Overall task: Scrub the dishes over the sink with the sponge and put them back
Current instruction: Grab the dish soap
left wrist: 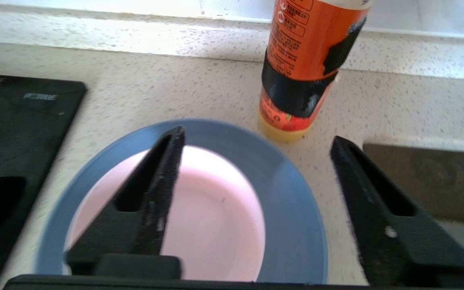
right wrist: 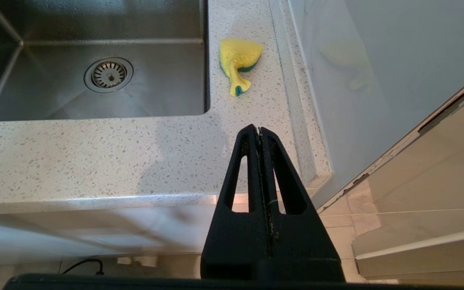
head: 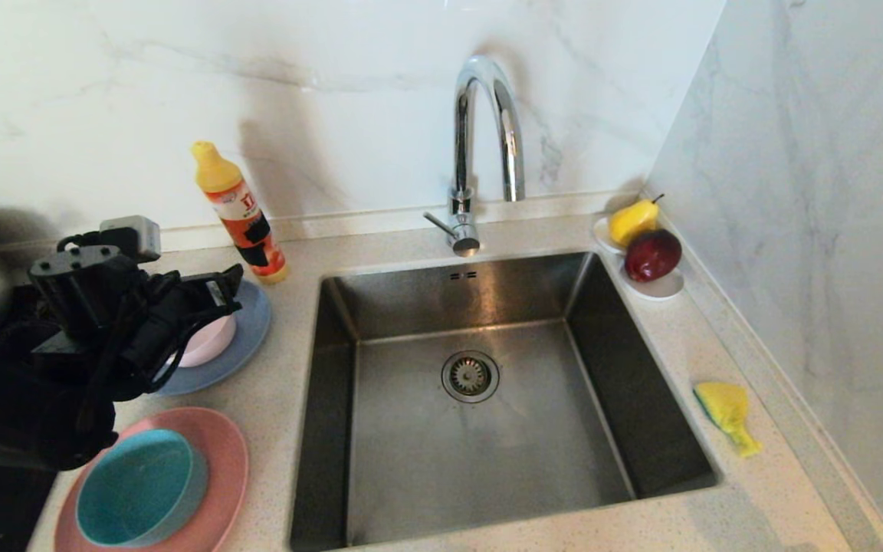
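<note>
Kitchen counter (head: 687, 345) with a steel sink (head: 480, 452) set into it, drain strainer (head: 470, 376) at the middle and a chrome faucet (head: 480, 146) behind. Surroundings: an orange soap bottle (head: 242, 218) with a yellow cap stands against the back wall, just beside the blue plate; a small white dish (head: 660, 285) at the sink's far right corner carries one yellow pear (head: 633, 221) and one dark red apple (head: 652, 254); a black cooktop (left wrist: 18, 121) lies on the other side of the blue plate from the sink. Dishes, four in all: one pale pink bowl (left wrist: 216, 217) resting on one grey-blue plate (left wrist: 292, 209), and nearer the counter's front edge one teal bowl (head: 139, 487) resting on one salmon-pink plate (head: 219, 452). One yellow-and-green sponge (head: 727, 414) lies crumpled on the counter to the right of the sink, well apart from all four dishes. The left gripper (left wrist: 256, 161) hangs over the pink bowl with its fingers spread wide, holding nothing; one finger is seen over the bowl, the other over the counter toward the sink. The right gripper (right wrist: 259, 131), fingers pressed together and empty, is parked out beyond the counter's front edge, with the sponge ahead of it.
</note>
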Robot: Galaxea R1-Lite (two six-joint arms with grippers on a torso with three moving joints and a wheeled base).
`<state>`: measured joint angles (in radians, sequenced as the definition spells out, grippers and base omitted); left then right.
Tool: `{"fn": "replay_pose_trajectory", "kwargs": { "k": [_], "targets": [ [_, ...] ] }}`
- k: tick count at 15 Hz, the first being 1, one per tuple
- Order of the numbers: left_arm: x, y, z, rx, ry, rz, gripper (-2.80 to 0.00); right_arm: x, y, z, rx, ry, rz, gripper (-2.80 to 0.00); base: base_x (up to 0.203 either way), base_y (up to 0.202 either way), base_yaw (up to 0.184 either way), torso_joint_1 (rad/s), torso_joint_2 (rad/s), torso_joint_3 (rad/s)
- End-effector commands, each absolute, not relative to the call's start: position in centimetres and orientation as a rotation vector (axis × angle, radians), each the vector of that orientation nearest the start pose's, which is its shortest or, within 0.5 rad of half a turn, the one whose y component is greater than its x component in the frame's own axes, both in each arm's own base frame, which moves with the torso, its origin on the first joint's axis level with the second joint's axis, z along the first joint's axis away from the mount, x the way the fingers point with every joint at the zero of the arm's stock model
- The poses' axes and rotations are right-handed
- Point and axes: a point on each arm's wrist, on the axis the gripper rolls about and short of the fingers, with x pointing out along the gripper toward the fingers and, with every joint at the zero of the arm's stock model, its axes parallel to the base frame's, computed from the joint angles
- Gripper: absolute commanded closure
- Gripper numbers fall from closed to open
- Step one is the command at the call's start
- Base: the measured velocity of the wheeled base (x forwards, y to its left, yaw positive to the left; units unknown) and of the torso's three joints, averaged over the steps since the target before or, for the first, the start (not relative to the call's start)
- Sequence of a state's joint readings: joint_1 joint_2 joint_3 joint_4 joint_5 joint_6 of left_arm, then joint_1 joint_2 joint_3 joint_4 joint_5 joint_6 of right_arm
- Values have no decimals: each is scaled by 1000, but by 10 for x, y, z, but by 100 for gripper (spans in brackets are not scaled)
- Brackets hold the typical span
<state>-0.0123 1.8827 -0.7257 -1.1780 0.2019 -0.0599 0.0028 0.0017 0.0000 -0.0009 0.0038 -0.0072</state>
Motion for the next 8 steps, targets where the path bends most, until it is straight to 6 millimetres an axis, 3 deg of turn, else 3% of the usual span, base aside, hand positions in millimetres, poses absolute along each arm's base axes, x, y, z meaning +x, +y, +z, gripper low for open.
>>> {"fn": "replay_pose_trajectory", "kwargs": {
  "k": [1,8],
  "targets": [
    [351,0,148,-66,-22,188,-280,-23,0,76,-8,0,8,0,0,0,0,0,0,0],
    [396,-12,139,-86,-110,161,-280,-23,0,76,-8,0,8,0,0,0,0,0,0,0]
  ]
}}
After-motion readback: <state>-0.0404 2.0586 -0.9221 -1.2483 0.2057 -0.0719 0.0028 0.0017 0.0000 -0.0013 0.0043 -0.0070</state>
